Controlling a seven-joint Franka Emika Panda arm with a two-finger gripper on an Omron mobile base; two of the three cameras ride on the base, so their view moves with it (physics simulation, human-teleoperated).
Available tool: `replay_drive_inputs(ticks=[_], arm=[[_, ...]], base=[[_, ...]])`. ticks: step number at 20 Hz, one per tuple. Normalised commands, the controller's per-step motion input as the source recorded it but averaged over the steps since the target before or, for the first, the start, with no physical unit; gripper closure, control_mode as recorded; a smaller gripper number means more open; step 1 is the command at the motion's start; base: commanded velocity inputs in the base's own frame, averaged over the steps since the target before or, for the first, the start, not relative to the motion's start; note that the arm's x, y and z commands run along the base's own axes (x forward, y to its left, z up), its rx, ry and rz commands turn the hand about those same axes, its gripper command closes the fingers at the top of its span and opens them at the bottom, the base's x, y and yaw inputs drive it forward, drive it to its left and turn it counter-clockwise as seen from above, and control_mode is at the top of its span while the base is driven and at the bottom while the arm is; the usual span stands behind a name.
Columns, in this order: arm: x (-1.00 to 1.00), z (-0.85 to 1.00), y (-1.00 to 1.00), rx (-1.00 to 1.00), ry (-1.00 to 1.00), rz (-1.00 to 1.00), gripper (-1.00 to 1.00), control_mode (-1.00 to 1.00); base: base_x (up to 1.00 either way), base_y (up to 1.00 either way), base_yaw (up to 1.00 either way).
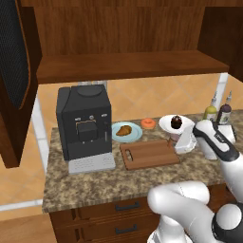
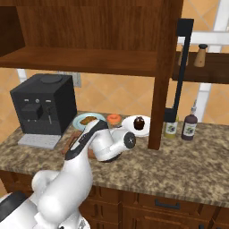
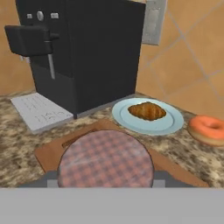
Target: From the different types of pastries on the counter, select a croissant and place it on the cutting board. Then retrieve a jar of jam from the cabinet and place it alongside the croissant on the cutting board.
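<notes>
My gripper (image 3: 106, 180) is shut on the jar of jam (image 3: 106, 159), whose round pink checked top sits between the finger tips. It hangs over the right end of the cutting board (image 1: 147, 154), with the gripper (image 1: 183, 144) pointing toward the coffee machine. The croissant (image 1: 124, 130) lies on a light-blue plate (image 1: 135, 136) just behind the board, as the hand view also shows for the croissant (image 3: 147, 110). To its right are the orange donut (image 1: 148, 123) and the dark cupcake (image 1: 176, 122) on a white plate. The cabinet (image 1: 128, 66) hangs above the counter (image 1: 95, 185).
A black coffee machine (image 1: 85, 122) stands left of the board, its tray reaching forward. Two sauce bottles (image 1: 217, 113) stand at the back right. The cabinet door (image 1: 14, 71) is swung open at the left. The cabinet's open right door hangs in front of the counter right of the cupcake.
</notes>
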Motion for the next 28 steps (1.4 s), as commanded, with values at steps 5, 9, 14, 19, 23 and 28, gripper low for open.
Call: replay_drive_inputs(ticks=[5,9,14,19,23,28], arm=[[0.30,0.00,0.00,0.00,0.00,0.14,1.00,-1.00],[0.00,0.00,0.08,0.00,0.00,0.05,1.00,-1.00],[0.00,-0.50,-0.08,-0.09,0.00,0.05,1.00,-1.00],[0.00,-0.30,0.00,-0.14,0.00,0.01,1.00,-1.00],[0.00,0.00,0.00,0.00,-0.01,0.00,1.00,-1.00],[0.00,0.00,0.23,0.00,0.00,0.00,1.00,-1.00]], base=[[0.00,0.00,0.00],[0.00,0.00,0.00],[0.00,0.00,0.00],[0.00,0.00,0.00],[0.00,0.00,0.00],[0.00,0.00,0.00]])
